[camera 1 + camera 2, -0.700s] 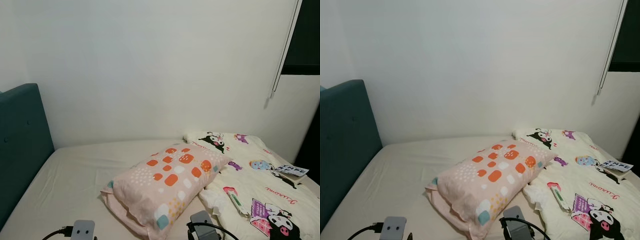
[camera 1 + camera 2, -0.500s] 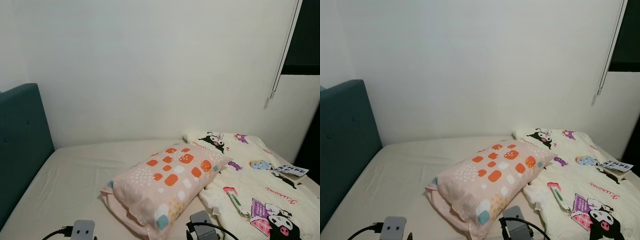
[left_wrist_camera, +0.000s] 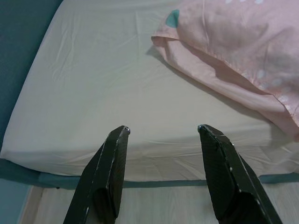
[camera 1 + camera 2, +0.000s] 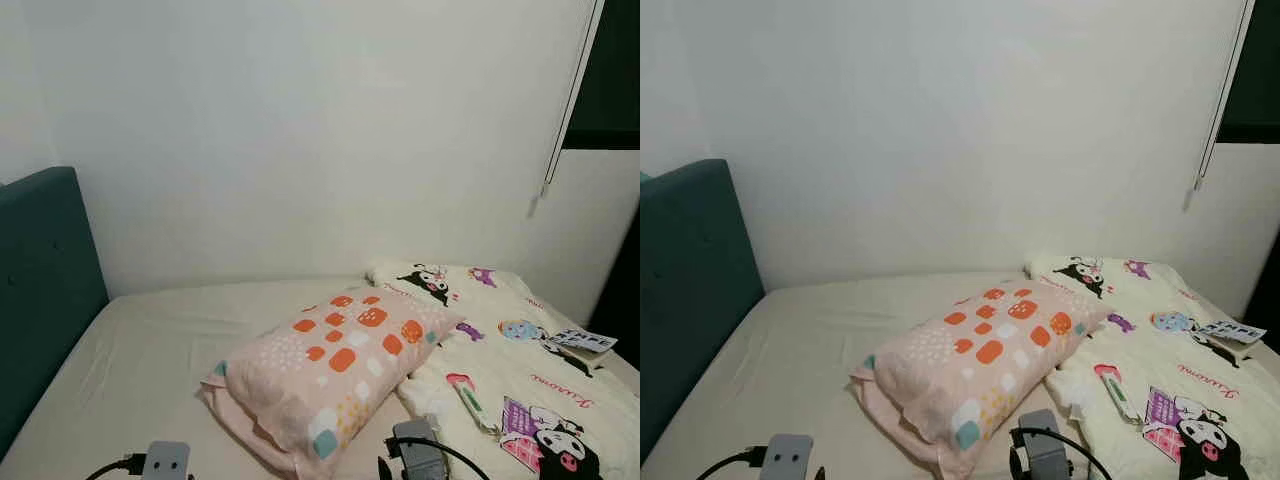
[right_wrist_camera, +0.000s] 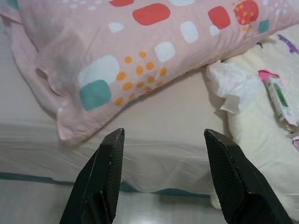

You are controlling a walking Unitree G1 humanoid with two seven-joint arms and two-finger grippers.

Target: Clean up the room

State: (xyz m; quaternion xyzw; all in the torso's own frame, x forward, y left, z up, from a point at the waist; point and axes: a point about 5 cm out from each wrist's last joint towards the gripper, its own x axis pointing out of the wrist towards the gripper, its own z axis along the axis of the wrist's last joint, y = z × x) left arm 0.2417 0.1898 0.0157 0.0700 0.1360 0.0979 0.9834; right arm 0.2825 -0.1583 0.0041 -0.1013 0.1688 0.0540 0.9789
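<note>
On the cream-sheeted bed (image 4: 160,340), one pink pillow with orange and white patches (image 4: 330,370) lies askew, apparently displaced. Beside it lie one crumpled white tissue (image 5: 231,86) and one green-labelled packet (image 5: 282,98) on the cartoon-print quilt (image 4: 520,390). Left gripper (image 3: 161,130) and right gripper (image 5: 163,133) hover wide apart, empty, at the bed's edge.

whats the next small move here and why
Probably reach the right gripper forward to the crumpled tissue. Its fingers are open and empty above the bed's edge, and the tissue lies loose between the pillow and the cartoon blanket, beside a small packet. The left gripper, also open, faces bare sheet.
</note>
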